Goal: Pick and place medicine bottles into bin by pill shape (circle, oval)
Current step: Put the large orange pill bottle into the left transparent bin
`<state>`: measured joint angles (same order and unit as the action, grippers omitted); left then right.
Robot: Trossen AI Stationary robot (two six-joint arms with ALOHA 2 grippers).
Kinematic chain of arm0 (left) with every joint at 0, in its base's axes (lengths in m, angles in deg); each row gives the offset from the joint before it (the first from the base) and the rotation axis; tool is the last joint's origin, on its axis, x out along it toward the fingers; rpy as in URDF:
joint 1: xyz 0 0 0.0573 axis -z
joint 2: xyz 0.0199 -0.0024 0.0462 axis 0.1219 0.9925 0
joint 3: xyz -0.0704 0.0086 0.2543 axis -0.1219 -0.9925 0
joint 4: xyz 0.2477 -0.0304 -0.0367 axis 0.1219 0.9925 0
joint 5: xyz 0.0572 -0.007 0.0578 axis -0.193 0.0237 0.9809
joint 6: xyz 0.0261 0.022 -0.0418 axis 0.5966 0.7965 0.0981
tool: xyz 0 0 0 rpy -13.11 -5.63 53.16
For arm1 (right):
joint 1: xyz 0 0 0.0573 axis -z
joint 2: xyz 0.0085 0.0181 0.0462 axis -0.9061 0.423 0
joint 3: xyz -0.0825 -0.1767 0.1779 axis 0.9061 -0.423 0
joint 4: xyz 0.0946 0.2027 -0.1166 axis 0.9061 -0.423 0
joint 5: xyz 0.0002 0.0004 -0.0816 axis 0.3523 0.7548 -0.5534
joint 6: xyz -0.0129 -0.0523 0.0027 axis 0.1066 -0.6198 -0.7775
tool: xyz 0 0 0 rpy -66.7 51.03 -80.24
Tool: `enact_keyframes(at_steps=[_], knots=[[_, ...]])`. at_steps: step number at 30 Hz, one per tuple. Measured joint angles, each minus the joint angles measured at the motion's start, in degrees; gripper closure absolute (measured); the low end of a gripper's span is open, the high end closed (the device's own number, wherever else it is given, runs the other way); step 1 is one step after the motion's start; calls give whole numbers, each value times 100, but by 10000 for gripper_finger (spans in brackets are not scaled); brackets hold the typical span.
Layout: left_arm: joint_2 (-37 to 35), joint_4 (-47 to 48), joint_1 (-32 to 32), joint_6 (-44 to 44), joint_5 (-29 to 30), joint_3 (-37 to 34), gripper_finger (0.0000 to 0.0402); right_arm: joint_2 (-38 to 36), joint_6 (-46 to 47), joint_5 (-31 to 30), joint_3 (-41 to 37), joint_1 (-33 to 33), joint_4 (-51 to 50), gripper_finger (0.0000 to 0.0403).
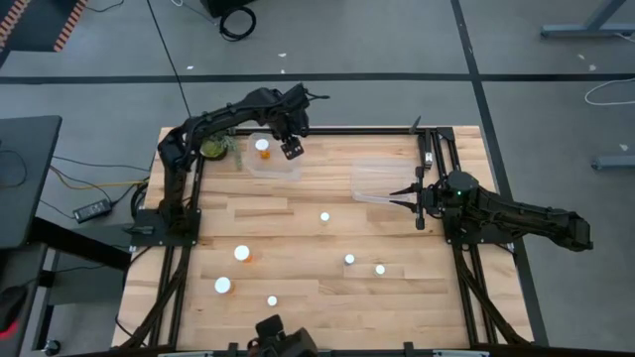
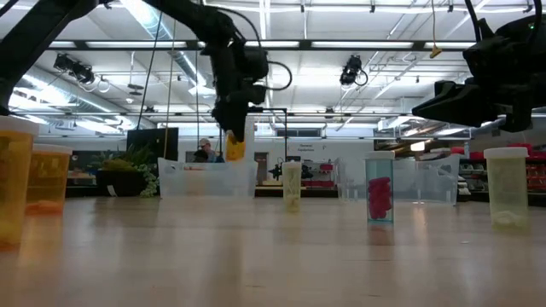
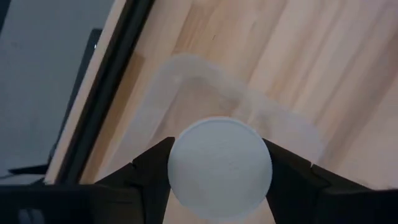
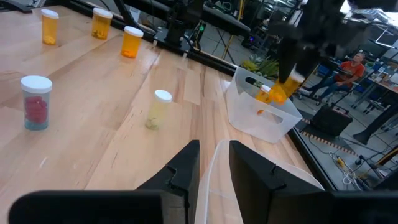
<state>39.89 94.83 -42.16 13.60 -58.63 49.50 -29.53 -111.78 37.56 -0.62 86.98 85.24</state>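
Bottle (image 4: 278, 91), orange body with white cap, hangs clamped in the left gripper (image 1: 290, 149) directly above the clear bin (image 1: 273, 159) at the table's far left side. Left wrist view shows the white cap between both dark fingers (image 3: 149, 168), bin rim below. Step in hand, by my reading: the placing. Bottle is carried over the bin but not yet let go. Next move calls for lowering a little and parting the fingers so it drops inside the walls, not on the rim.

Right gripper (image 1: 405, 196) waits with jaws part open at the edge of a second clear bin (image 1: 382, 178), holding nothing.

6 more bottles stand loose on the wooden table (image 1: 298, 278), among them a clear one with pink pills (image 2: 380, 188) and a pale one (image 4: 159, 109) near mid-table.

Labels, brands, writing: none readable on any bottle or bin.
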Motion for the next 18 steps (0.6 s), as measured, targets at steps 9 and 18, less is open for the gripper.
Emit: enact_keyframes(at_steps=[9, 18], knots=[[2, -979, -43, -341, -4, -901, 173, 0, 0, 0, 0, 0, 0, 310], [2, -1391, -45, -551, 136, -1235, 177, 0, 2, 0, 0, 0, 0, 310]])
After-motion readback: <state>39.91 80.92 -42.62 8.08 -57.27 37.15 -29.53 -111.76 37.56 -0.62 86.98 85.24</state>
